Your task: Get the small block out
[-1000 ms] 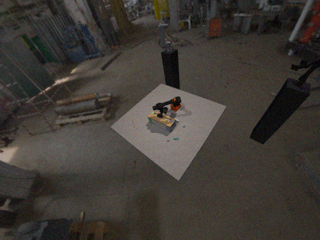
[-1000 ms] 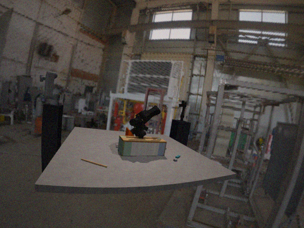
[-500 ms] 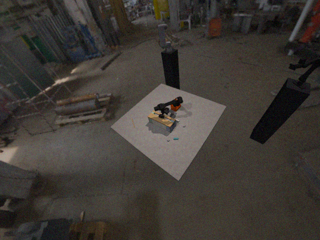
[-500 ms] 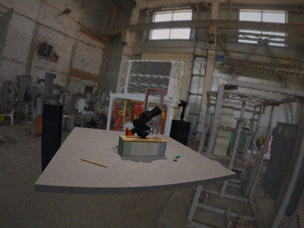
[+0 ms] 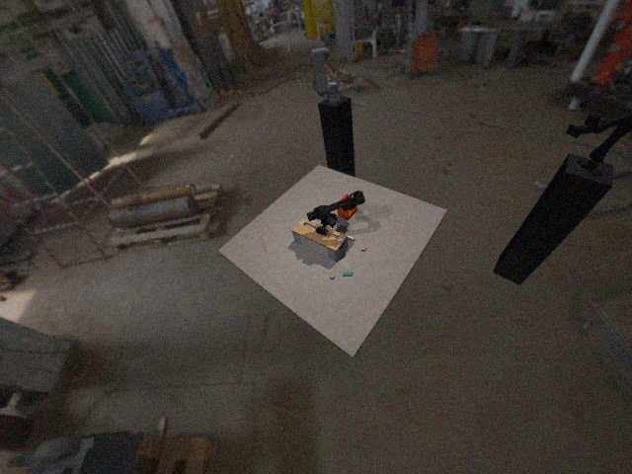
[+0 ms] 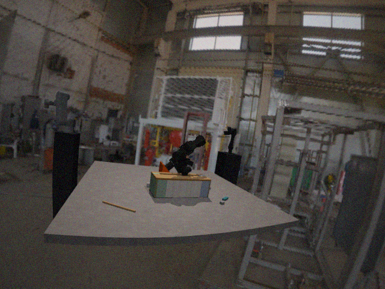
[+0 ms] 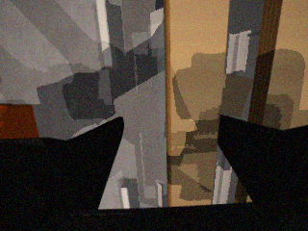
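The box [image 5: 301, 229] [image 6: 181, 188] [image 7: 197, 29] stands on the table, with a wooden top that has a long slot [image 7: 238, 53]. It has a green end and a blue-grey end in the exterior view. My gripper [image 5: 321, 231] [image 6: 185, 173] [image 7: 165, 118] is open and empty, low over the middle of the box top. In the wrist view the top's front edge runs between the fingers; the left finger is on the base side of that edge, the right finger over the slot area. Whether they touch the box is unclear. I cannot make out the small block or the shelf.
The table [image 5: 285, 203] [image 6: 93, 224] also bears a teal piece [image 5: 348, 274] [image 6: 225, 198], a small grey piece [image 5: 332, 277] [image 6: 222, 203] beside it, another small piece [image 5: 363, 250] and a thin yellow stick [image 5: 263, 242] [image 6: 118, 206]. An orange object [image 5: 347, 211] [image 6: 163, 167] [image 7: 16, 121] stands by the arm's base.
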### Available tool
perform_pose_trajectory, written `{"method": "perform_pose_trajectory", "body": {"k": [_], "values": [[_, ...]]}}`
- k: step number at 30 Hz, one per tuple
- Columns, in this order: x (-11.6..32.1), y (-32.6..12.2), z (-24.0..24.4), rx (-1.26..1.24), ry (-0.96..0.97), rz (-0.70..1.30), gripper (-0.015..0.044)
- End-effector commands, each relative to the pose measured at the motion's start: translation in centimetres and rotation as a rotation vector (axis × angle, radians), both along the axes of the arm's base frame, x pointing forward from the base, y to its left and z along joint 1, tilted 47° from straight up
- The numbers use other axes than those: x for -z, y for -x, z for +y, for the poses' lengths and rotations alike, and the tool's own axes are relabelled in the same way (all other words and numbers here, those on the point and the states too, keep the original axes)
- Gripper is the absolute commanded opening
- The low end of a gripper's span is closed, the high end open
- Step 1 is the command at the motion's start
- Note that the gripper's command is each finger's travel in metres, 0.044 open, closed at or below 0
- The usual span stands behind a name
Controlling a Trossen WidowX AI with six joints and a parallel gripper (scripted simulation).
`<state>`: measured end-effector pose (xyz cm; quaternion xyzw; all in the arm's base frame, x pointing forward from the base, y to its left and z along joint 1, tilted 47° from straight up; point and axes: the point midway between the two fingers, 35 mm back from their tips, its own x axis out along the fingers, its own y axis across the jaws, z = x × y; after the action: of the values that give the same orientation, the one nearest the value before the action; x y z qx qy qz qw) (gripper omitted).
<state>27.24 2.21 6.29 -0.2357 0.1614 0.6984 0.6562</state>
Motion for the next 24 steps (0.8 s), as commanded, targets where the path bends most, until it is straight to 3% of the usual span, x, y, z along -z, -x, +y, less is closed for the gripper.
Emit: {"method": "perform_pose_trajectory", "body": {"k": [1,24], "values": [[-0.6,0.3,0.8,-0.001,-0.007,0.006,0.04],[-3.2,0.7,3.3,-0.001,-0.008,0.007,0.04]]}}
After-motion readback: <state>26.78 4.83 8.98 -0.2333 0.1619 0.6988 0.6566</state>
